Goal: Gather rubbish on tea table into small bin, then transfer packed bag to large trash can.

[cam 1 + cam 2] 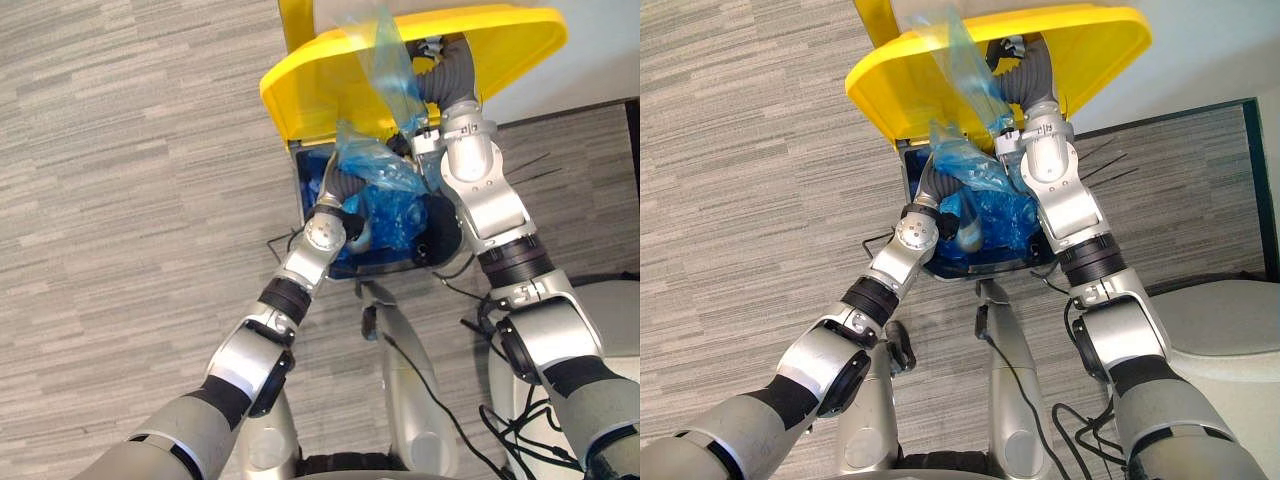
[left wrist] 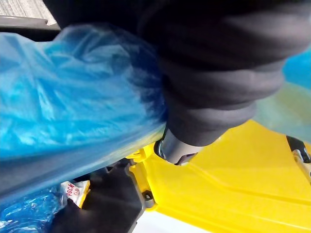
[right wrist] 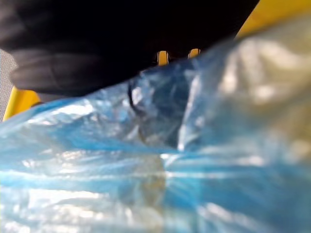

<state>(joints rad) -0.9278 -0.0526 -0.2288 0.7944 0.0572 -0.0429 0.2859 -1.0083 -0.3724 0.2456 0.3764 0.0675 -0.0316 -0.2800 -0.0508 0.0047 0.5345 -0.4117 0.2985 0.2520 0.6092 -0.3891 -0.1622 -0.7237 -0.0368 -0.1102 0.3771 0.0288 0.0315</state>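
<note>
The left hand (image 1: 338, 187) reaches into the mouth of the large blue plastic trash can (image 1: 308, 195), probably to steady the load. Its fingers are buried under the translucent blue plastic rubbish bag (image 1: 385, 70), so I cannot tell their grip. The bag hangs partly inside the can, and its top rises against the raised yellow lid (image 1: 310, 80). Beside it, the right hand (image 1: 455, 75) reaches under the lid, some of its fingers visible.
</note>
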